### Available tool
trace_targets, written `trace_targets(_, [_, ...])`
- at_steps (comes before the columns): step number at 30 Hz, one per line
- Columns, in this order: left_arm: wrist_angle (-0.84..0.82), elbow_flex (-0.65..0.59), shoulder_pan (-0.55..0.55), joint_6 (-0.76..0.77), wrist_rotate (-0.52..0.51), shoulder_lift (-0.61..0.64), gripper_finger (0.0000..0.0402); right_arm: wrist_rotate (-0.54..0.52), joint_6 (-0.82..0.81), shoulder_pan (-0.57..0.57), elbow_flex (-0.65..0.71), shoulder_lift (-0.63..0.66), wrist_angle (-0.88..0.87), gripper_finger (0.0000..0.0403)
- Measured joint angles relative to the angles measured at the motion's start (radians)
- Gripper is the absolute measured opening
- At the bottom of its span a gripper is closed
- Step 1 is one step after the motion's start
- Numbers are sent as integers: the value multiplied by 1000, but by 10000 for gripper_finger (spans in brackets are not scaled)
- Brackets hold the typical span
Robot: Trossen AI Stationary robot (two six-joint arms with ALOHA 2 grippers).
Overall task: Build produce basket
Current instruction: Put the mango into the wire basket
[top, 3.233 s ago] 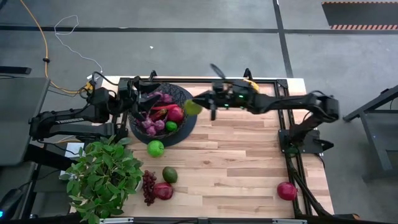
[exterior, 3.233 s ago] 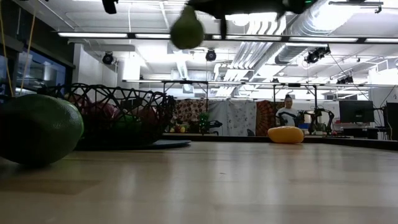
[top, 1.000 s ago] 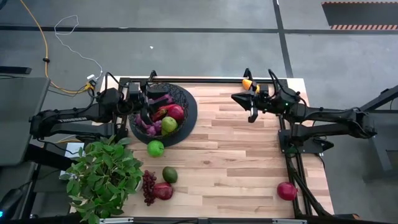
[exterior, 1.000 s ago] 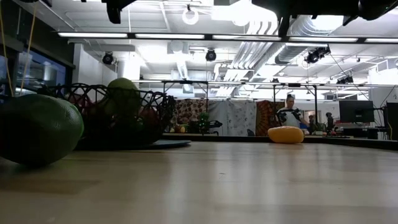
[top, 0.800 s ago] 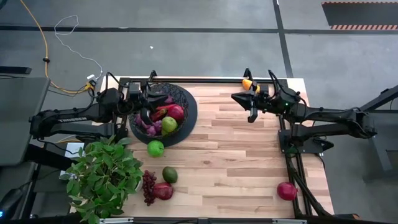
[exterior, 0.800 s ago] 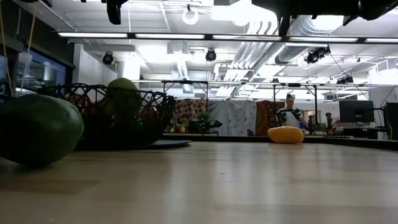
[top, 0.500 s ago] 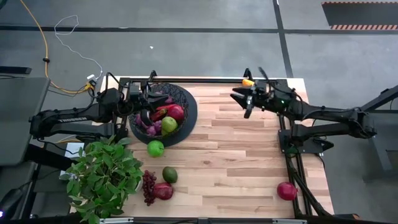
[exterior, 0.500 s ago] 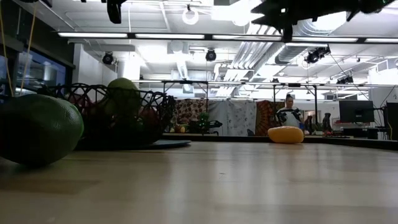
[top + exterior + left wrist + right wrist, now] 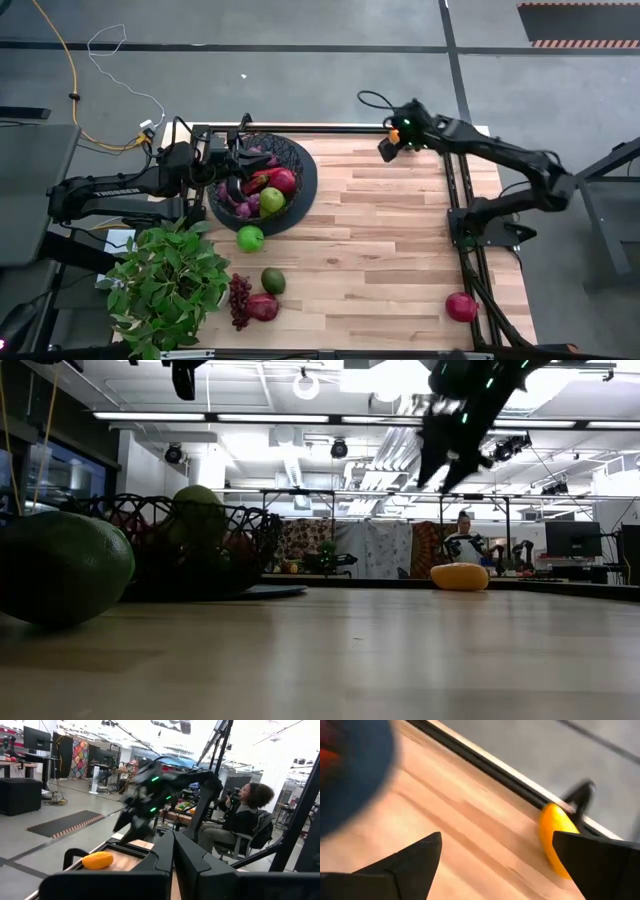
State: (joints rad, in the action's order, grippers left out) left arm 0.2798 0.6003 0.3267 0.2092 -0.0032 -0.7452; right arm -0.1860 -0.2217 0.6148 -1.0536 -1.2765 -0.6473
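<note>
The black wire basket stands at the table's far left and holds a green pear, a red pomegranate and purple grapes. My left gripper hovers shut over the basket's left part, with nothing between its fingers. My right gripper is open and points slantingly down near the far edge. It hangs above a yellow-orange pepper, which lies on the table and is partly hidden under the gripper in the high view.
Loose on the table are a green apple, an avocado, dark grapes and a pomegranate at near left. Another pomegranate lies at near right. A leafy potted plant fills the near left corner. A person sits beyond the table.
My right gripper has swung from level to slanting down, moved toward the table's far edge over the yellow-orange pepper, and opened. The left gripper has shut and sunk a little, and the green pear has come into the basket.
</note>
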Motion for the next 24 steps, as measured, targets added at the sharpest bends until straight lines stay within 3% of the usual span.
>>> trace_targets(10, [0, 0, 0, -2, -15, 0, 0, -22, 72, 243, -125, -309, -65, 365])
trace_targets(18, [0, 0, 0, -3, -38, 0, 0, -8, 225, 275, -211, -484, -121, 365])
trace_targets(24, [1, 0, 0, -3, -68, 0, 0, -69, 257, 280, -224, -569, -140, 365])
